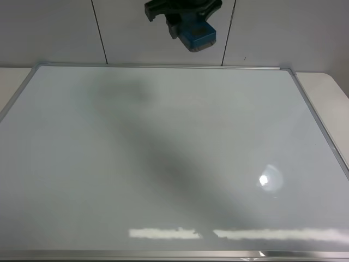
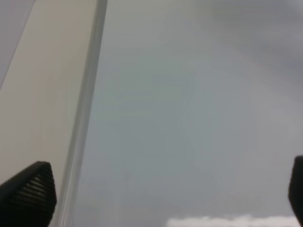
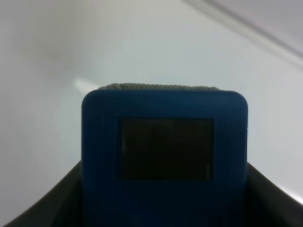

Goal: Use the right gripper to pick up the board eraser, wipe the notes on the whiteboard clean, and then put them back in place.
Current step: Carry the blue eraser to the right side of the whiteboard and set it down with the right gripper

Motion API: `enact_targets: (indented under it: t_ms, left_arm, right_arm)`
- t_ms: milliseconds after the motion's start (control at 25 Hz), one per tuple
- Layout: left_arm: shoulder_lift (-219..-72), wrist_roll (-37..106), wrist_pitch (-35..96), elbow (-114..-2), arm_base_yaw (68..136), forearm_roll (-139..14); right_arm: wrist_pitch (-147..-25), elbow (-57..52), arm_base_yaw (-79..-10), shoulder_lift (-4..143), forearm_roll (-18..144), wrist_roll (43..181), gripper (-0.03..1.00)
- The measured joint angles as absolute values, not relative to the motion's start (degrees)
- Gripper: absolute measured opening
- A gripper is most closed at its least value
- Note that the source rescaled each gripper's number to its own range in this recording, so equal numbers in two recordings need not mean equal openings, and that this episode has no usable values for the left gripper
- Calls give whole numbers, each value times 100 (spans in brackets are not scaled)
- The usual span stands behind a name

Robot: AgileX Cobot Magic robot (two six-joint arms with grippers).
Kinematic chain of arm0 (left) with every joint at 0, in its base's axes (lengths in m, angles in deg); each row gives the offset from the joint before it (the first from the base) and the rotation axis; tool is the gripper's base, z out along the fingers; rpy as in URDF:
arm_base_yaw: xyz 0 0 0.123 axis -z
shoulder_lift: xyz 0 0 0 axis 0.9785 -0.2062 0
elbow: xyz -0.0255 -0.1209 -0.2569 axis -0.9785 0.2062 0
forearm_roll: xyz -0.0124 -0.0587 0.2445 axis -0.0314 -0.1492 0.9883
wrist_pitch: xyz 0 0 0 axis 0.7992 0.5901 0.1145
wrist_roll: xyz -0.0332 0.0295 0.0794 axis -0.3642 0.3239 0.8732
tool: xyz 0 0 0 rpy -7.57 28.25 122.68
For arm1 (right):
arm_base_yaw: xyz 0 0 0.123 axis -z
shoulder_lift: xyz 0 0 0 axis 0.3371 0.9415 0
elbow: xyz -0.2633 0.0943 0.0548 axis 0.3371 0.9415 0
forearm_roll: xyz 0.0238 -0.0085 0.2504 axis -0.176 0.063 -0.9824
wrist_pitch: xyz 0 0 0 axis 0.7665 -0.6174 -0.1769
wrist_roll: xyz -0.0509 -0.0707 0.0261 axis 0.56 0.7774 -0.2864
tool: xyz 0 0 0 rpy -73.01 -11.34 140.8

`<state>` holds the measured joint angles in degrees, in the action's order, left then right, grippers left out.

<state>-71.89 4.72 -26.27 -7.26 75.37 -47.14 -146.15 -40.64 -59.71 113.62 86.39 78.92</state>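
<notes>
At the far edge of the exterior high view, the right gripper (image 1: pixel 188 22) hangs above the whiteboard (image 1: pixel 163 164), its black fingers clamped on the teal-blue board eraser (image 1: pixel 197 35), which is lifted clear of the surface and tilted. The board's white face shows only a soft diagonal shadow and bright reflections of lights near the near edge (no marker strokes can be made out on it). Its silver frame (image 1: pixel 322 128) runs around all sides, and no lettering or brand mark is legible anywhere.

In the left wrist view, the left gripper (image 2: pixel 161 198) shows just two dark fingertips (image 2: pixel 28 194) at opposite edges of the picture, spread wide apart with nothing between them. Beneath lies the whiteboard (image 2: pixel 199 118) and one strip of its frame (image 2: pixel 85 118).

In the right wrist view, the board eraser (image 3: pixel 164 161) fills the centre, held between the right gripper's dark fingers (image 3: pixel 47 203). A darker square patch (image 3: pixel 165 149) sits on its blue face, blank of any readable label. Behind it stretches the whiteboard (image 3: pixel 142 47).
</notes>
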Motion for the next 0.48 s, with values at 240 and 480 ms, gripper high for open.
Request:
enact_targets:
  t_ms: [240,480]
  left_arm:
    - [-7189,472,-2627,-726,7537,-4714]
    - [-7189,472,-2627,-726,7537,-4714]
  right_arm:
    - [-14627,-2552,-5601,10470,8861,7417,0]
    - [-13882,-842,-5180,9603,8883,6908,0]
